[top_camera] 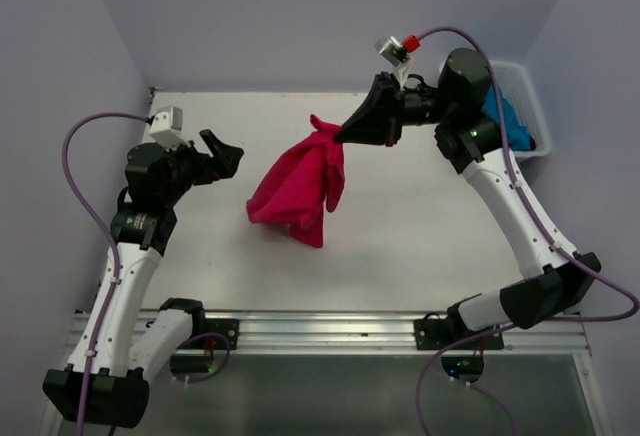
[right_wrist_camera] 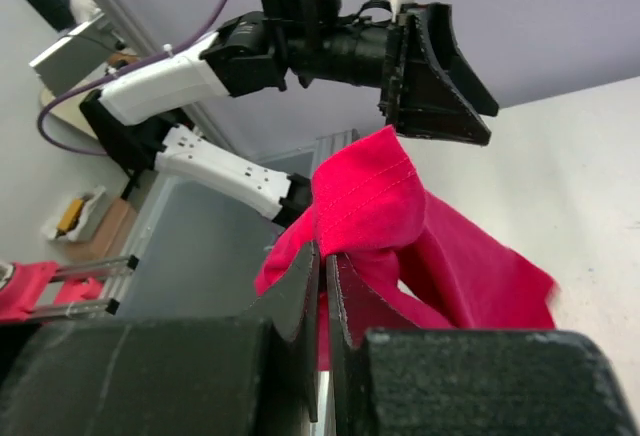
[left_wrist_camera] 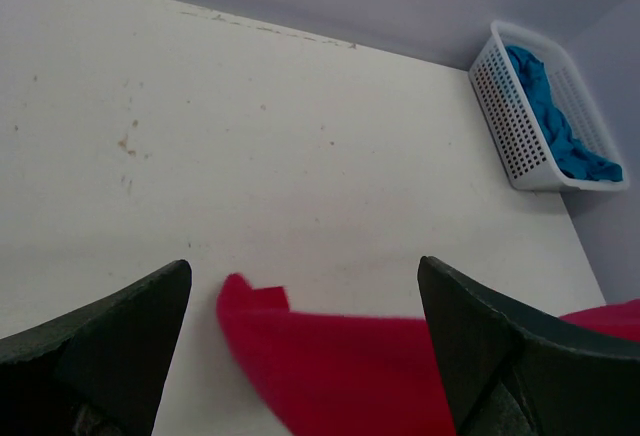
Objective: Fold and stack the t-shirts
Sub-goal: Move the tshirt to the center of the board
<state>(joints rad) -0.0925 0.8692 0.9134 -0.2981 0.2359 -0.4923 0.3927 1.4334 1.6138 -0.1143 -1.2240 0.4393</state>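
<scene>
My right gripper (top_camera: 345, 134) is shut on the top edge of the bright red-pink t-shirt (top_camera: 300, 186) and holds it up, so the cloth hangs bunched over the middle of the table. In the right wrist view the shirt (right_wrist_camera: 400, 226) is pinched between the closed fingers. My left gripper (top_camera: 228, 156) is open and empty, just left of the shirt, apart from it. In the left wrist view the shirt's corner (left_wrist_camera: 330, 356) shows between the spread fingers. A turquoise blue t-shirt (top_camera: 505, 121) lies in the white basket (top_camera: 528, 96). The dark red t-shirt is out of view.
The white plastic basket (left_wrist_camera: 520, 126) stands at the table's far right corner against the wall. The white table (top_camera: 400, 246) has lavender-grey walls on three sides. A metal rail with the arm bases runs along the near edge.
</scene>
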